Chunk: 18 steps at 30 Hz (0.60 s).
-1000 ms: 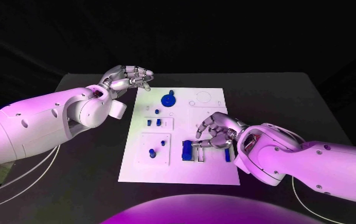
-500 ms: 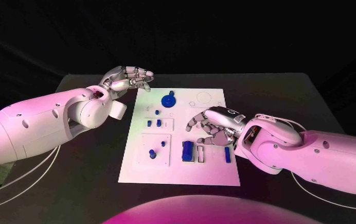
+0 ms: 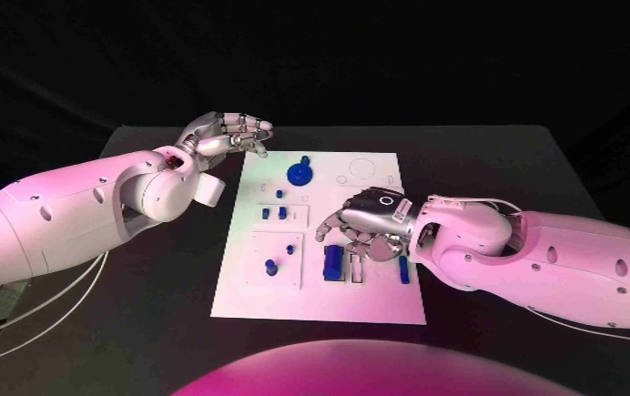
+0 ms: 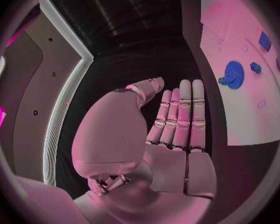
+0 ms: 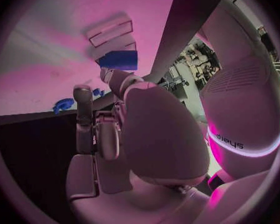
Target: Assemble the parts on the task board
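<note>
Item: flat white rectangular task board (image 3: 381,309), lying in the middle of the black table (image 3: 525,168).

Progress, as you can judge it: partly done. On the far half of the board you have a round blue toothed gear (image 3: 299,175) on its post, with small blue blocks (image 3: 272,213) in the recessed panel just nearer you. The near-left panel carries a short blue peg (image 3: 270,269) standing upright. The near-right slots hold a long blue rectangular bar (image 3: 332,262), with an unfilled white slot just beside it and a thin blue strip (image 3: 403,271) further right. The round outlines at the far-right corner still look unfilled, so expect several placements to remain.

Right hand (image 3: 361,228): over the near-right slots, above the long bar, fingers curled downward. It pinches no part; you cannot tell from any view whether it touches the board.

Left hand (image 3: 226,137): off the board's far-left corner, above the table, fingers bent inward and close together, nothing in it.
</note>
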Motion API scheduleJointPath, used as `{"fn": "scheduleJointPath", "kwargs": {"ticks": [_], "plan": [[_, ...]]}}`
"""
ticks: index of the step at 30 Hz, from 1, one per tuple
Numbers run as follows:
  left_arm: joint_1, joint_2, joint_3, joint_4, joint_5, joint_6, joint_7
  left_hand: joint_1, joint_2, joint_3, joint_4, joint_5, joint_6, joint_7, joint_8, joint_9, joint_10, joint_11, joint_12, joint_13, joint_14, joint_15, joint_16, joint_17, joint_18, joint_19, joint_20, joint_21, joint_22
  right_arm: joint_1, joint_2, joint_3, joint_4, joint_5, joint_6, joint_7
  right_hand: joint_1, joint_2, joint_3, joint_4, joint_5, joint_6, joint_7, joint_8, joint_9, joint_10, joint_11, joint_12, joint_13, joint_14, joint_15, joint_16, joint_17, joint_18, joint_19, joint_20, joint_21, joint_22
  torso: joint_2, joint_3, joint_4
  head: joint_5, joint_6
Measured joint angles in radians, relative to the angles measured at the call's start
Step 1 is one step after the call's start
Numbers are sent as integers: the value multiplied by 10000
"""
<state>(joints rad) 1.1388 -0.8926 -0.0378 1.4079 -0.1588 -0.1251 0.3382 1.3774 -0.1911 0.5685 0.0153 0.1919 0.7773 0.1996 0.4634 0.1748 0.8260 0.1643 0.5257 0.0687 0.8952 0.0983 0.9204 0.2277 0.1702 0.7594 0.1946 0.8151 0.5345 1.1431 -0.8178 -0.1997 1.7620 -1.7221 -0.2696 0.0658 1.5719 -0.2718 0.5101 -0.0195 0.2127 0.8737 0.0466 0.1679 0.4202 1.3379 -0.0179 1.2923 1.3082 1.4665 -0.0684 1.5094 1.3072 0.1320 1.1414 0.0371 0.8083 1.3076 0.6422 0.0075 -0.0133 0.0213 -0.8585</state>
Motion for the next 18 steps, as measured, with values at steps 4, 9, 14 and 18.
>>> {"fn": "scheduleJointPath", "kwargs": {"ticks": [4,9,14,18], "plan": [[0,3,0,-6,-1,5,-1,0,0,0,0,0,0,0,0,0,0,0,0,0,0,0,0,0,0,0,0,0,0,7,154,-55,-108,-359,272,72,-279,59,91,-206,-332,0,0,0,37,-40,-29,0,0,0,0,0,9,0,-114,24,73,0,-8,-9,-5,8,-34],[0,10,0,-9,-2,9,-4,0,0,0,0,0,0,0,0,1,0,0,0,0,0,0,0,1,0,0,0,0,1,11,330,-110,-247,-606,575,126,-548,48,49,-248,-493,0,0,0,62,-106,-34,19,-1,0,0,0,9,154,-221,60,16,-1,-12,-10,-7,17,-60],[0,8,0,-11,-2,13,-6,0,0,0,0,0,0,0,0,1,0,0,0,0,0,0,0,1,0,0,0,0,1,12,463,-160,-417,-750,818,157,-797,115,8,-289,-762,3,3,1,109,-143,2,83,-1,0,0,0,8,153,-256,94,-89,-1,-13,-11,-2,19,-73],[1,3,0,-8,-2,16,-8,0,0,0,0,0,0,0,0,1,0,0,0,0,0,0,0,0,0,0,0,0,1,10,537,-186,-526,-810,919,171,-864,179,-20,-316,-896,4,5,1,119,-143,2,150,-2,0,1,0,8,154,-256,94,-89,-2,-13,-12,1,25,-80]]}}
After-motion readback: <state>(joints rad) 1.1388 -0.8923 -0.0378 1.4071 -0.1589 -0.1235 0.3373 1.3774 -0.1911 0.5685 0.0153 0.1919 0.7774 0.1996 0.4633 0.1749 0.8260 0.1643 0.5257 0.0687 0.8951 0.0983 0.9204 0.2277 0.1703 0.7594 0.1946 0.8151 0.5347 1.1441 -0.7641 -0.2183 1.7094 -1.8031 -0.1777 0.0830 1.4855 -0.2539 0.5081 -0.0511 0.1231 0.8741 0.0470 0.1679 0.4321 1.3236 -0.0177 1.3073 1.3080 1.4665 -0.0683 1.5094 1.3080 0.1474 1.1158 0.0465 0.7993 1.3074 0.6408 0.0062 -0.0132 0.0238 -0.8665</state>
